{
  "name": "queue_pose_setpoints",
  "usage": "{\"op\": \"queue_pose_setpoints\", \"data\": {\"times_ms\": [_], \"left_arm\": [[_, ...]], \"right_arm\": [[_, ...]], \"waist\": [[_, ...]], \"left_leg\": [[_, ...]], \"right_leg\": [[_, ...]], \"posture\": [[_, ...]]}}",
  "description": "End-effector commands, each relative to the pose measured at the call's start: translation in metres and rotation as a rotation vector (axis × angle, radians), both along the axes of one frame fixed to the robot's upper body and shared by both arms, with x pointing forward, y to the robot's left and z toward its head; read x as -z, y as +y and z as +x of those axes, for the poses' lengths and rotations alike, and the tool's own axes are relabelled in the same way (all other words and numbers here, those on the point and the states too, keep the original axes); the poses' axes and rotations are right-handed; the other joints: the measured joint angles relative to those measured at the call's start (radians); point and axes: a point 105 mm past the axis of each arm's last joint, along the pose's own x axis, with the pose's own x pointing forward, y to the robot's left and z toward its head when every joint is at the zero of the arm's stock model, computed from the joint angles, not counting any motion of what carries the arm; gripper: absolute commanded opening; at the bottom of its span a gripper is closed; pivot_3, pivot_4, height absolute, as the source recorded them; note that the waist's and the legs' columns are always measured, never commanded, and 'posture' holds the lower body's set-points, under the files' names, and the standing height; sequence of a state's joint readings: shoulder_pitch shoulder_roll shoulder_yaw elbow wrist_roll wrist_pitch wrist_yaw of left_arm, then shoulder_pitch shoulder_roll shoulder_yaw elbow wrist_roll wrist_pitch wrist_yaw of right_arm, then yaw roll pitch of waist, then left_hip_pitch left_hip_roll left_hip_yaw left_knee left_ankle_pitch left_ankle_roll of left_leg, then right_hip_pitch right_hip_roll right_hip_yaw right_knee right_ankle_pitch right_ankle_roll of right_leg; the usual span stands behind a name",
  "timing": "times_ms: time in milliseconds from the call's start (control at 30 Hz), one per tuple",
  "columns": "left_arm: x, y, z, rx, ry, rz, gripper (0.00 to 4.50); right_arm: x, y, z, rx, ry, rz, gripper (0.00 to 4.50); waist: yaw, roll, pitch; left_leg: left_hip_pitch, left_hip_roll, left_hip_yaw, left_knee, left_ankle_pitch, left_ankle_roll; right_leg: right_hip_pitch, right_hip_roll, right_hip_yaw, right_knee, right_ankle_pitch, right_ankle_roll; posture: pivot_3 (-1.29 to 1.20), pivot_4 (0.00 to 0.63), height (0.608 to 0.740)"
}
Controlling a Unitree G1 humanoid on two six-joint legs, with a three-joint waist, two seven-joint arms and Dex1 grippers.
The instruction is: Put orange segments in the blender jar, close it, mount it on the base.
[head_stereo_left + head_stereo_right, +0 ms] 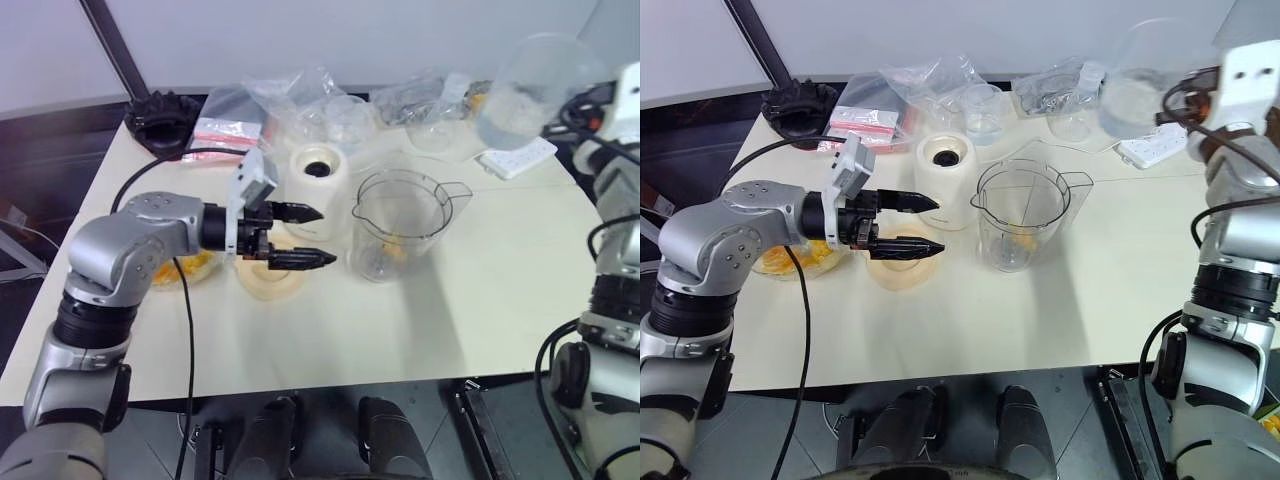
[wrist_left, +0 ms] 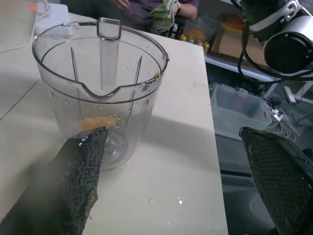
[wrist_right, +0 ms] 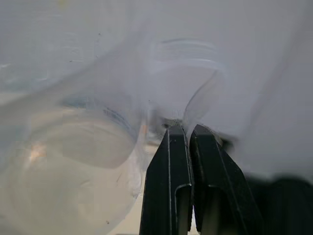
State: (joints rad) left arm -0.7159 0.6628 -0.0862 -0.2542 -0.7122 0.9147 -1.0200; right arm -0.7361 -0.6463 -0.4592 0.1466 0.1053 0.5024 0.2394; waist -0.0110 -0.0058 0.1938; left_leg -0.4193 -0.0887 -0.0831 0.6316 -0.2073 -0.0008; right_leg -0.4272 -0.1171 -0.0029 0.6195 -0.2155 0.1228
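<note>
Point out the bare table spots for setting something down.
Free: the near table in front of the jar and lid, and the stretch right of the jar. Crowded: the far edge with bags and bowls, and around the base.

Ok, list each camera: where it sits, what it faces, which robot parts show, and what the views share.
Head views, left and right eye: look down on the table; both arms show, left gripper open beside the blender jar.
Left wrist view: sits behind the left fingers, faces the blender jar, orange segments inside.
Right wrist view: sits behind the shut right gripper, pinching a clear bowl.
Shared: the jar, in head and left wrist views.
</note>
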Motion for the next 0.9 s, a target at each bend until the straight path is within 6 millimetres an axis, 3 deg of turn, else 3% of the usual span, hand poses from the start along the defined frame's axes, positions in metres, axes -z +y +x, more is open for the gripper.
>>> {"op": "queue_pose_setpoints", "data": {"times_ms": [33,233,400,667,800,900], "left_arm": [[-0.008,0.0,-0.004,0.004,-0.043,-0.002,4.5],[0.005,-0.001,-0.005,-0.013,-0.034,0.027,4.5],[0.006,-0.001,-0.008,-0.023,-0.03,0.021,4.5],[0.01,0.0,-0.01,-0.034,-0.024,0.026,4.5],[0.011,0.004,-0.008,-0.047,-0.038,0.046,4.5],[0.011,0.004,-0.008,-0.046,-0.037,0.044,4.5]], "right_arm": [[0.002,-0.023,-0.019,0.106,-0.086,0.083,0.02],[0.07,-0.04,-0.026,0.185,-0.041,0.236,0.02],[0.115,-0.037,-0.022,0.21,0.034,0.299,0.02],[0.148,-0.028,-0.018,0.258,0.041,0.359,0.02],[0.179,-0.02,-0.021,0.298,0.131,0.326,0.02],[0.19,-0.019,-0.023,0.307,0.155,0.323,0.02]], "waist": [[-0.001,0.0,0.0],[-0.009,0.001,0.0],[-0.009,0.001,0.0],[-0.009,0.001,0.0],[-0.007,0.001,0.0],[-0.006,0.001,0.0]], "left_leg": [[0.0,0.0,0.0,0.0,0.0,0.0],[0.003,0.0,0.003,0.0,0.0,0.0],[0.009,0.001,0.005,0.0,0.0,0.001],[0.01,0.001,0.005,0.0,0.0,0.001],[0.01,0.001,0.005,0.0,0.0,0.001],[0.01,0.001,0.005,0.0,0.0,0.001]], "right_leg": [[0.0,0.0,0.0,0.0,0.0,0.0],[0.001,0.0,0.002,0.003,0.0,0.0],[0.002,0.0,0.005,0.008,0.0,0.0],[0.003,0.001,0.006,0.009,-0.001,0.0],[0.003,0.001,0.006,0.009,-0.001,0.0],[0.004,0.001,0.006,0.009,-0.001,-0.001]], "posture": [[0.0,0.15,0.74],[0.0,0.15,0.74],[0.0,0.15,0.74],[0.0,0.15,0.74],[0.0,0.15,0.74],[0.0,0.15,0.74]]}}
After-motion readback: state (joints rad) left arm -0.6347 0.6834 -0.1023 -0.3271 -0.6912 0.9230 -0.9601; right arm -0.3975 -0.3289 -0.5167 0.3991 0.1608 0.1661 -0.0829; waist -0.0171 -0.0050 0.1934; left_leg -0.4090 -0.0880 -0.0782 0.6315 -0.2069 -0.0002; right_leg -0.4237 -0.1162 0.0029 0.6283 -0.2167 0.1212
